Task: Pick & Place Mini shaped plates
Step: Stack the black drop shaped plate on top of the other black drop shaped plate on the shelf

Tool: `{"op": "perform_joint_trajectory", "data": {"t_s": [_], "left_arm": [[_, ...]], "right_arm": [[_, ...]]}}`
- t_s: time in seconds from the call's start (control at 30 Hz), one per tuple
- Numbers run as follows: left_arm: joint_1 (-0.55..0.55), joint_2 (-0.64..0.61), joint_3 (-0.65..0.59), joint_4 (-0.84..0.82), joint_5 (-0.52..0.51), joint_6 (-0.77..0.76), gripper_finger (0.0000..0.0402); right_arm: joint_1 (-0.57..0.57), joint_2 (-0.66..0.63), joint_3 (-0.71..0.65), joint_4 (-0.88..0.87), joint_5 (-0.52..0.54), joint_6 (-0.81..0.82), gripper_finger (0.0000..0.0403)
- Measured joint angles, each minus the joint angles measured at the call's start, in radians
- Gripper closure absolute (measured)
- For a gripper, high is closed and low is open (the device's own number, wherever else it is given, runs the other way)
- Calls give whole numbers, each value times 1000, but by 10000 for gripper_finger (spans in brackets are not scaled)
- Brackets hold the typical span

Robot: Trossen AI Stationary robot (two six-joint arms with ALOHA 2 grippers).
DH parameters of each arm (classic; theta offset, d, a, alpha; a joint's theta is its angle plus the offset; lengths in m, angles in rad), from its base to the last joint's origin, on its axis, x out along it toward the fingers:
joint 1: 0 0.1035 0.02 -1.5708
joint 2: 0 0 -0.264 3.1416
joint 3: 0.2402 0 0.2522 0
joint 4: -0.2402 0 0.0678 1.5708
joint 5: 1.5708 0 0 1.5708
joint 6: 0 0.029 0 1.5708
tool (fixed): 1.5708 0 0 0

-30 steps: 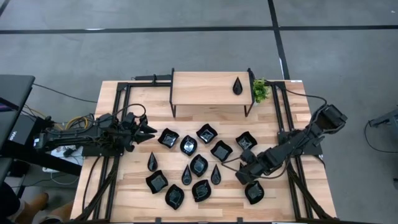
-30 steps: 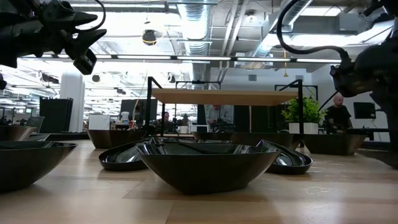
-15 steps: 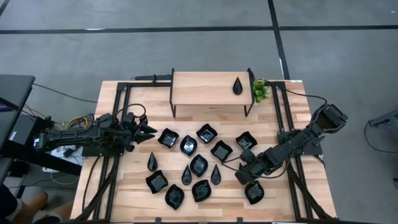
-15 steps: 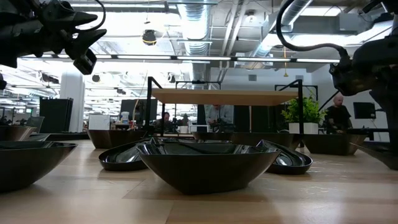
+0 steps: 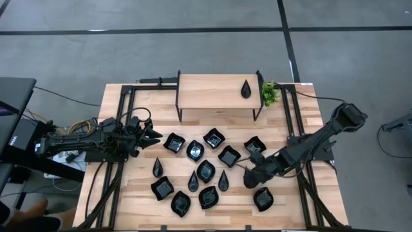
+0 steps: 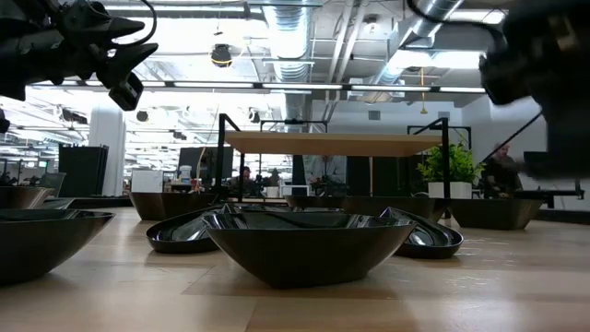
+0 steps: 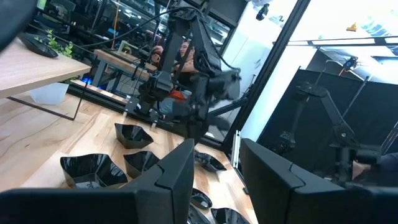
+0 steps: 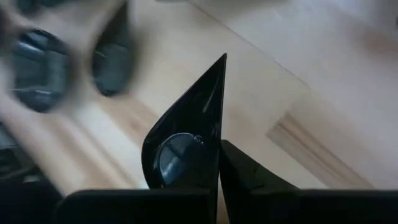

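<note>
A wooden tabletop (image 5: 129, 193) seen from above carries a raised wooden shelf (image 5: 212, 90) along its far edge, with one black teardrop plate (image 5: 246, 89) lying on it near a small green plant (image 5: 269, 94) at the shelf's right end. In front of the shelf, across the middle of the tabletop, about a dozen mini shaped plates (image 5: 205, 171) lie scattered: glossy black teardrops, wavy-edged squares and leaf shapes, close together but mostly not touching. The right claw (image 5: 252, 176) is over the right side of this cluster, near the right edge, and its fingers are pressed together on the rim of a small teardrop plate (image 8: 186, 149). The right wrist view shows this plate clamped edge-on between the dark fingers, its pointed tip aimed away from the claw and its rounded end at the grip, so the long axis runs straight out from the arm; it appears lifted off the wood, though that is a judgement. A leaf-shaped plate (image 5: 262, 199) lies just beside the claw, toward the near edge. The left claw (image 5: 152, 135) hangs at the left side of the tabletop, fingers apart and holding nothing. The shelf lies toward the far edge from the held plate, and the right arm is clearly the nearer one to carry it there.
</note>
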State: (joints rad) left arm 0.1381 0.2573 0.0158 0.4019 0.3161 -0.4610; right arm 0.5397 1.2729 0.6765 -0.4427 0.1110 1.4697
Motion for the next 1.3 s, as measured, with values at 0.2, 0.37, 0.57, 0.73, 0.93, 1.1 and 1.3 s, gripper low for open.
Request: {"op": "perform_joint_trajectory", "data": {"t_s": [0.2, 0.37, 0.57, 0.73, 0.93, 1.1, 1.3], "left_arm": [[0, 0, 0, 5, 0, 0, 270], [0, 0, 0, 8, 0, 0, 270], [0, 0, 0, 11, 0, 0, 270], [0, 0, 0, 11, 0, 0, 270], [0, 0, 0, 11, 0, 0, 270], [0, 0, 0, 12, -1, 0, 270], [0, 0, 0, 12, -1, 0, 270]], "right_arm": [[-71, -176, 0, 27, 2, -153, 402], [-151, -309, 0, 67, 32, -358, 402], [-319, -426, 4, 87, 148, -576, 403], [-529, -445, 84, 10, 130, -769, 403], [-798, -371, 257, -159, 60, -1000, 403], [-1012, -260, 404, -245, 41, -1184, 403], [-1253, -83, 562, -329, -118, -1302, 403]]}}
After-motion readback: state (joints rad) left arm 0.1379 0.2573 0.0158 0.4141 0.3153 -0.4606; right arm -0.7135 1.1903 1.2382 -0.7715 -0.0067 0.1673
